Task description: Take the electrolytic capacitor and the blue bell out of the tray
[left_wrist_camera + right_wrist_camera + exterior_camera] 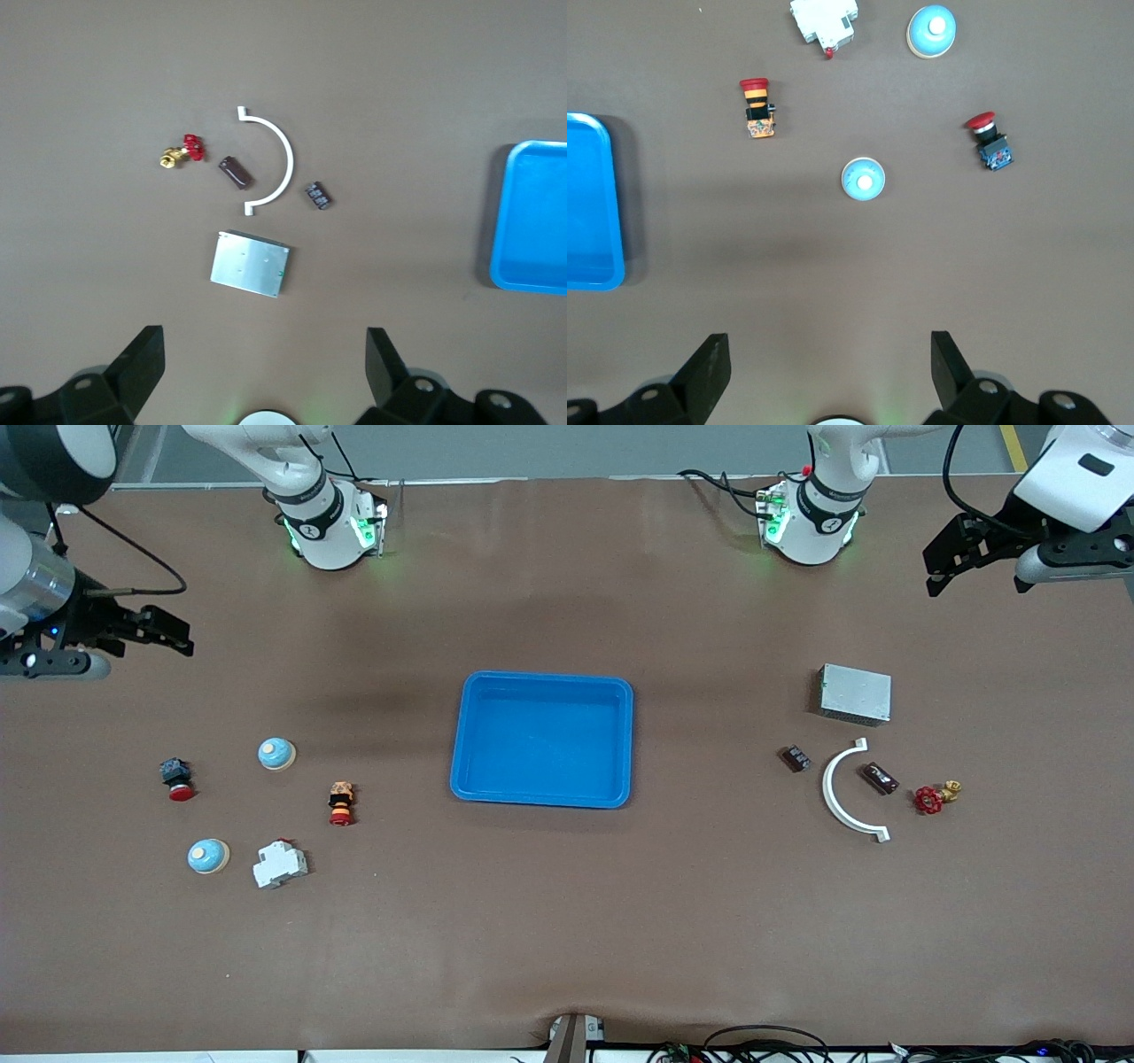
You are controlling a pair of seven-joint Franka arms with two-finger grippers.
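Two light-blue bells sit toward the right arm's end, one (276, 754) farther from the front camera than the other (208, 856); both show in the right wrist view (862, 179) (931, 31). A black capacitor (795, 758) and a brown one (881, 779) lie toward the left arm's end, also in the left wrist view (318, 196) (236, 172). The blue tray (542, 691) sits mid-table. My left gripper (932, 573) (263, 354) is open and empty, high over the table's end. My right gripper (183, 638) (828, 354) is open and empty, high over its end.
A white arc (846, 793) lies between the capacitors, with a red valve (935, 797) and a silver box (855, 693) nearby. Two red push buttons (177, 778) (341, 802) and a white breaker (280, 864) lie near the bells.
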